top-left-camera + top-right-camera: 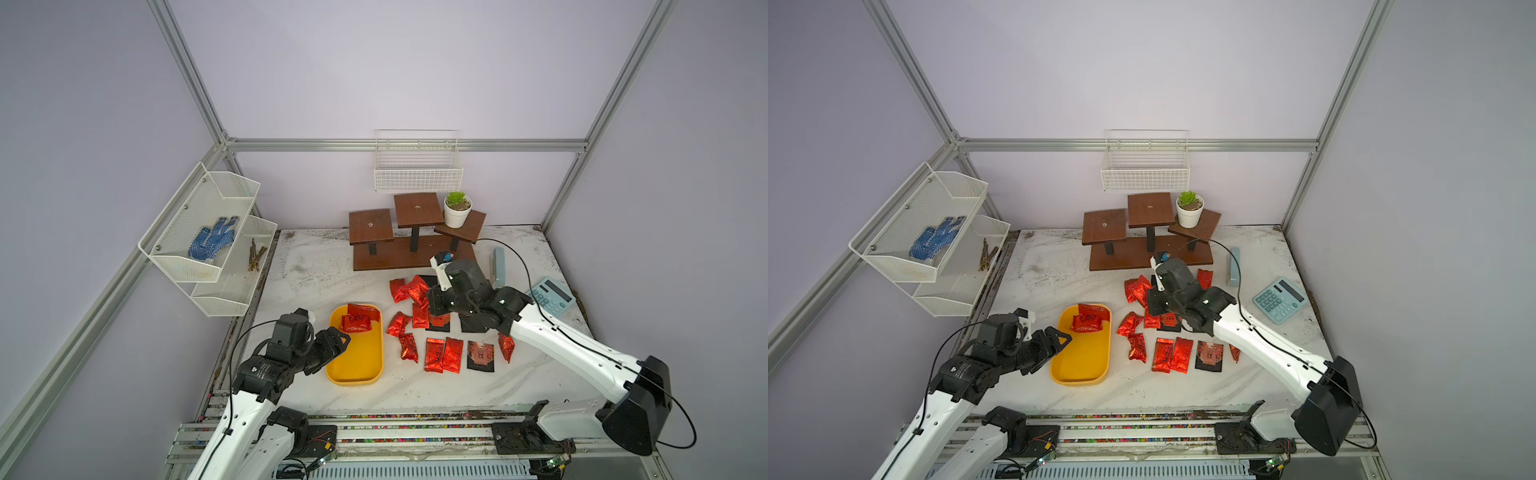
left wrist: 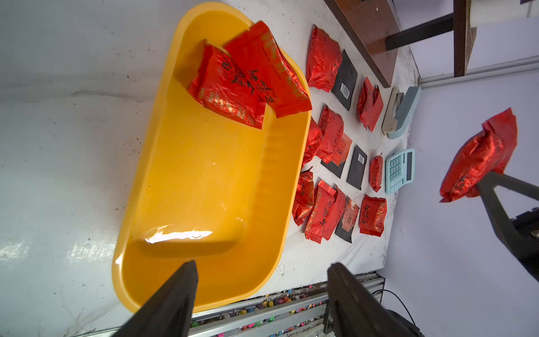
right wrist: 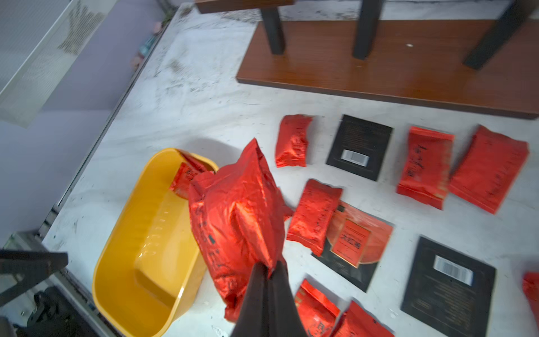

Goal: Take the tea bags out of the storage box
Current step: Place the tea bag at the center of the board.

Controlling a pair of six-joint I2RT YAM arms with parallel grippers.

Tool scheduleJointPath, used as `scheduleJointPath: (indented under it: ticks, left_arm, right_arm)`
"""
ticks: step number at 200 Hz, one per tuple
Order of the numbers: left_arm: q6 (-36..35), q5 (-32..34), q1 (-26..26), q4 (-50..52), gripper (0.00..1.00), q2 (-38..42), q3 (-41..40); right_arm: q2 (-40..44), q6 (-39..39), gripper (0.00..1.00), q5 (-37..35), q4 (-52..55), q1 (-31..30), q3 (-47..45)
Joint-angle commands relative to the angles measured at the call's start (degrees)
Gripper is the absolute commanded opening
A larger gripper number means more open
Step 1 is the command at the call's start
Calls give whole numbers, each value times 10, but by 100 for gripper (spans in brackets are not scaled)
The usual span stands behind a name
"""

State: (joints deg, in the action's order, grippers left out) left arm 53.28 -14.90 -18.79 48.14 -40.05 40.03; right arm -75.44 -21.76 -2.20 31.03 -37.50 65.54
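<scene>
The yellow storage box [image 1: 355, 361] [image 1: 1079, 361] lies left of centre on the table, with two red foil tea bags [image 1: 359, 318] [image 2: 242, 84] at its far end. My right gripper [image 3: 269, 267] [image 1: 432, 300] is shut on the edge of another red tea bag [image 3: 239, 216] [image 2: 478, 160], which hangs above the table to the right of the box. My left gripper [image 2: 262, 268] [image 1: 343, 338] stands open and holds nothing, over the box's near left rim. Several red tea bags [image 1: 442, 353] and black sachets [image 1: 481, 355] lie on the table right of the box.
A brown wooden stepped stand [image 1: 411, 249] with a potted plant [image 1: 457, 212] stands at the back. A blue calculator [image 1: 552, 297] and a grey-blue stapler-like thing [image 1: 497, 264] lie at the right. White wire baskets hang on the left wall [image 1: 208, 232] and the back wall [image 1: 417, 166].
</scene>
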Motion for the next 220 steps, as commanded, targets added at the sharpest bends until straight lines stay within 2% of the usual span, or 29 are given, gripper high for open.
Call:
scheduleJointPath:
  ticks: [1, 25, 47, 73, 101, 111, 135, 160, 191, 220]
  left_arm:
    - [37, 56, -54, -62, 73, -29, 27]
    - [53, 85, -109, -93, 73, -62, 33]
    - [60, 107, -147, -108, 73, -88, 39]
    - [66, 111, -165, -128, 73, -107, 36]
    - [64, 113, -166, -137, 73, -110, 34]
    - [61, 119, -166, -135, 73, -107, 34]
    - [56, 138, -166, -119, 75, -94, 37]
    - [54, 152, -160, -106, 76, -79, 37]
    - [52, 151, -146, -92, 76, -65, 39]
    - [46, 150, -135, -75, 76, -58, 44]
  right_arm:
    - [25, -30, 0, 1, -9, 40, -40]
    - [33, -49, 0, 19, -9, 90, -74]
    - [41, -77, 0, 33, -6, 103, -108]
    - [66, -123, 0, 69, -16, 103, -180]
    - [140, -179, 0, 134, -77, 93, -286]
    - [164, -203, 0, 136, -83, 73, -311]
    - [214, -256, 0, 88, -67, -25, -337]
    - [244, -332, 0, 65, -95, -120, -372]
    - [226, -386, 0, 31, -139, -208, -395]
    - [171, -399, 0, 19, -183, -250, -388]
